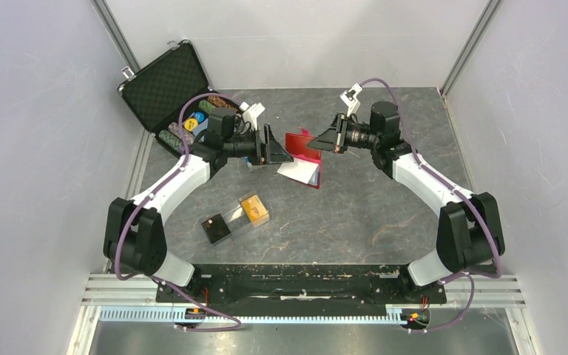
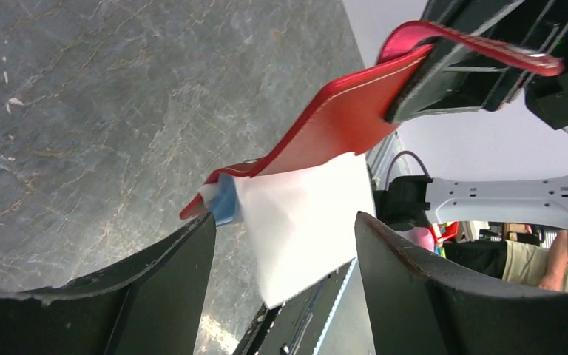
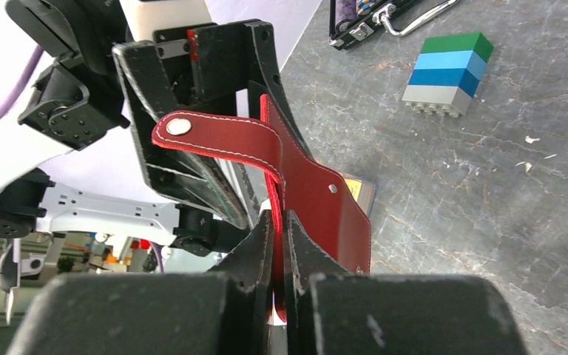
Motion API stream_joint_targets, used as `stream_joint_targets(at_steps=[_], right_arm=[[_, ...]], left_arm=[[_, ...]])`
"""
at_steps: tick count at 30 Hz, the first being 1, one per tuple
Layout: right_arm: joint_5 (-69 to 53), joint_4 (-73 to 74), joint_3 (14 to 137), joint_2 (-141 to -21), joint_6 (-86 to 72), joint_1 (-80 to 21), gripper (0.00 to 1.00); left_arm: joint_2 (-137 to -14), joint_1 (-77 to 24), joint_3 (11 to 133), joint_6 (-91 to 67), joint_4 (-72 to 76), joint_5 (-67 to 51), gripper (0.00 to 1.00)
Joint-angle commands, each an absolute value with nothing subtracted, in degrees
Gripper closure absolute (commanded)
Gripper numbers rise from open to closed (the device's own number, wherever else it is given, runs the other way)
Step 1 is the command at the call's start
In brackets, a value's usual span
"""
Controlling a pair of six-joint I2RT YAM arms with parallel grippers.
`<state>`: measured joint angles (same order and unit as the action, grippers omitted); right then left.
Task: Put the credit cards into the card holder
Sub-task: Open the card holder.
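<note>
My right gripper (image 1: 319, 140) is shut on the edge of the red card holder (image 1: 305, 151) and holds it open above the table. It also shows in the right wrist view (image 3: 318, 200), pinched between my fingertips (image 3: 279, 225), its snap strap (image 3: 214, 137) folded over. A pale card (image 2: 303, 222) sticks halfway out of the holder (image 2: 340, 118), with a blue edge (image 2: 225, 203) beside it. My left gripper (image 2: 285, 229) is open, a finger on each side of this card without touching it. Orange cards (image 1: 254, 209) lie in a clear tray on the table.
A small black square box (image 1: 215, 228) lies next to the orange cards. The open black chip case (image 1: 170, 92) with poker chips stands at the back left. A stacked toy brick (image 3: 447, 74) sits on the table to the left of the holder. Walls close in on both sides.
</note>
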<state>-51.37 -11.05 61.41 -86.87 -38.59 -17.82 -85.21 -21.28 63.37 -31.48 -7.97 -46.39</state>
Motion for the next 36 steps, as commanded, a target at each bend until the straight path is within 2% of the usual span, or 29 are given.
stream_joint_targets(at_steps=[1,5,11,21,28,31,36], right_arm=[[-52.0,-19.5,59.8,-85.9,-44.7,-17.8,1.0],[-52.1,-20.1,59.5,-86.2,-45.2,-17.8,1.0],[-51.7,-19.3,59.8,-87.0,-44.6,-17.8,1.0],[-50.5,-14.3,60.9,-87.9,-40.8,-17.8,1.0],[-50.7,-13.7,61.0,-88.4,-40.2,-17.8,1.0],[-51.1,-13.1,60.7,-88.4,-39.6,-17.8,1.0],[-51.7,-12.9,60.1,-88.3,-39.3,-17.8,1.0]], left_arm=[[-86.6,-21.5,65.0,-26.7,-10.2,-44.7,0.25],[-88.4,-21.6,65.8,-26.9,-10.0,-46.0,0.26],[-89.2,-22.2,67.3,-27.7,-9.9,-48.3,0.39],[-88.5,-24.6,71.4,-20.8,-20.5,-44.3,0.4],[-88.5,-25.1,73.0,-20.8,-21.4,-44.4,0.46],[-88.2,-25.1,74.3,-21.1,-21.4,-44.6,0.46],[-87.6,-25.1,75.3,-24.1,-18.4,-46.0,0.36]])
